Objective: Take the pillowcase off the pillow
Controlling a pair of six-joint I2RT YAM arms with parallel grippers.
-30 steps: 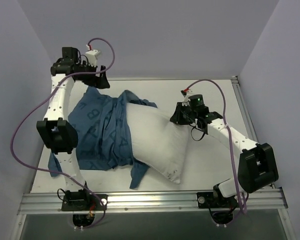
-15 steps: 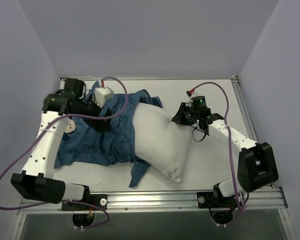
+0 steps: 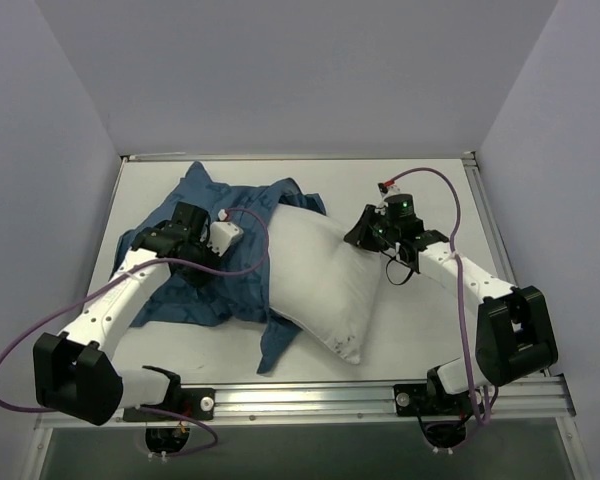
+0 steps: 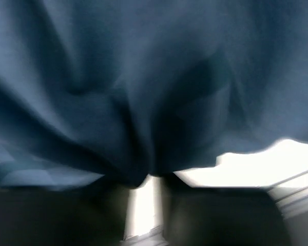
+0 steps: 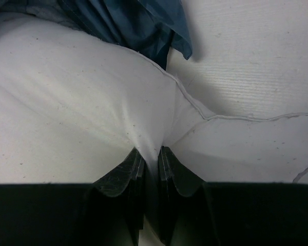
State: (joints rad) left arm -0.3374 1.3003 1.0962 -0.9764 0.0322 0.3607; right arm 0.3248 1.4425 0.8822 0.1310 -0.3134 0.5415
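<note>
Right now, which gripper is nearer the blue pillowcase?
Left. The left gripper is down in the pillowcase's folds; the right gripper pinches the white pillow's edge, apart from the blue cloth.

Nothing can be read in any view. The pillowcase (image 4: pixel 143 77), pressed close in front of the left hand (image 4: pixel 146 187), is only a blur of blue cloth, and from above its crumpled folds show no legible print. The pillow (image 5: pixel 66 102) pinched at the tips of the right hand (image 5: pixel 150 156) is plain white.
</note>
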